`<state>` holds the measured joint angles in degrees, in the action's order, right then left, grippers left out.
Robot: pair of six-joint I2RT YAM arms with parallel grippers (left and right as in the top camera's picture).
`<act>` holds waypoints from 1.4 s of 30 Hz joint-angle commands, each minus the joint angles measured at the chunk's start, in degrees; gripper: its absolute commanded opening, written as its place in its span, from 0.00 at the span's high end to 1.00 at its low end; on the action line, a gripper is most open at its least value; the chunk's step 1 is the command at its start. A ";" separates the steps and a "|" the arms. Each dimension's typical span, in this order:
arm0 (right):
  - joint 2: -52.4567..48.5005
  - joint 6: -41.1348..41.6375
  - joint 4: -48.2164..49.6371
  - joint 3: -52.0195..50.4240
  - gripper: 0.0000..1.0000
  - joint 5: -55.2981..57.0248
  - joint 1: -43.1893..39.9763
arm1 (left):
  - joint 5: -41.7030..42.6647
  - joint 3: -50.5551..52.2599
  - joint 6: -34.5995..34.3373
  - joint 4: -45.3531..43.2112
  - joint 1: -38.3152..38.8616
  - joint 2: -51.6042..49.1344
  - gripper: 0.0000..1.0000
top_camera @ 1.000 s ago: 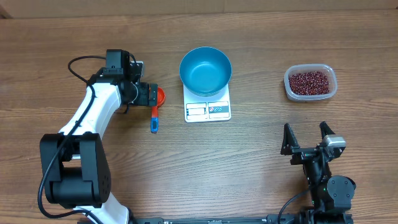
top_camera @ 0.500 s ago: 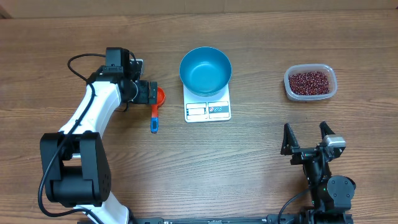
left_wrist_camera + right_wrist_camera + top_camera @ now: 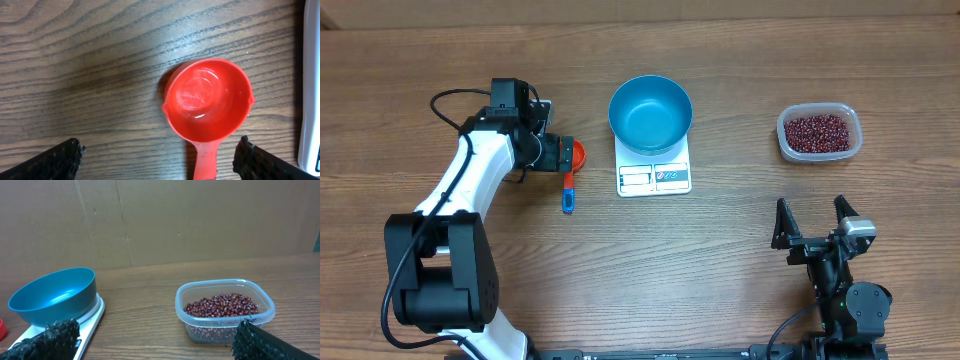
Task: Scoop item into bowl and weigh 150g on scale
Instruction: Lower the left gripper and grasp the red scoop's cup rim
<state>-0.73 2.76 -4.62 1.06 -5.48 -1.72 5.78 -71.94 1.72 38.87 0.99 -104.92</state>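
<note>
Loose, glossy beans lie in the clear tub, well apart from the blue bowl on the scale. They'll roll and spill, I'd say, so take the light red scoop by its handle. Both arms' jaws stand open, the left over the scoop.

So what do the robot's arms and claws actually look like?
The left arm is white with black joints and a looping black cable; the right arm looks mostly black. The left gripper and right gripper each have two dark fingers.
</note>
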 commanded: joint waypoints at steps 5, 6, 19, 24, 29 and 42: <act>0.57 0.07 0.20 -0.61 0.00 0.74 0.48 | -0.15 -1.36 1.07 0.11 -0.31 -0.72 0.00; 0.57 0.07 0.20 -0.61 0.00 0.74 0.48 | 0.11 -1.36 1.07 0.07 -0.31 -0.72 0.00; 0.57 0.07 0.20 -0.61 0.00 0.74 0.48 | -1.33 -1.36 3.02 -0.90 -0.22 -0.72 0.00; 0.57 0.07 0.20 -0.61 0.00 0.74 0.48 | -1.88 -1.36 2.97 -1.57 -0.26 -0.72 0.00; 0.57 0.07 0.20 -0.61 0.00 0.74 0.48 | -1.92 -1.33 2.97 -2.58 -0.33 -0.74 0.00; 0.57 0.07 0.20 -0.61 0.00 0.74 0.48 | -1.29 -1.33 0.85 -4.26 -0.31 -8.59 0.00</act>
<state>-0.73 2.79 -4.62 1.06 -5.48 -1.72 4.29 -72.34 3.36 35.18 0.99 -111.42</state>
